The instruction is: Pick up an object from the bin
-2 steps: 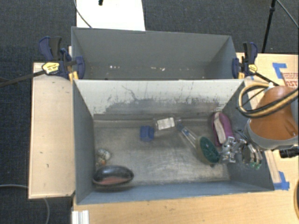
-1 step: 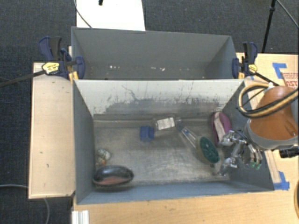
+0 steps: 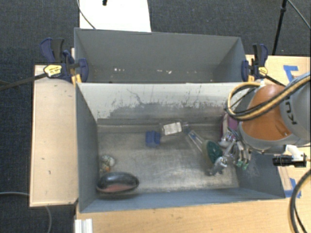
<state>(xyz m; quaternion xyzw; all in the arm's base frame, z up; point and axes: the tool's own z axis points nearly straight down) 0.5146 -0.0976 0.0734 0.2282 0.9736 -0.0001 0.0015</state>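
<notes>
While my arm stood in over the right end of the grey metal bin (image 3: 87,144), my pincer (image 3: 227,162) was down near the floor. It was well to the right of the blue block (image 3: 153,139) and somewhat nearer the front wall than that block. Whether the pincer was spread or pressed together I could not tell, since its metal parts were bunched under my wrist and the orange cover (image 3: 265,120) above it. Nearest to it lay a dark green thing (image 3: 213,150), rounded and narrowing toward the front. It was also well right of the blue block and just beside the pincer on the block's side; whether the two touched I could not tell. Between the blue block and that green thing lay a clear tube (image 3: 196,140), slanted, its right end close by the green thing. Just right of the blue block and a little toward the back wall lay a small silvery wrapped piece (image 3: 171,128), near the block but apart from it. Far to the right of the block, by the right wall behind my wrist, a bit of a purple thing (image 3: 228,125) showed. Left of the block and toward the front lay a small pale round thing (image 3: 107,162). Just in front of that, in the front left corner, was a black oval thing (image 3: 117,182) with a reddish sheen along its lower side. The blue block itself sat on the bare floor, about the middle of the bin.
</notes>
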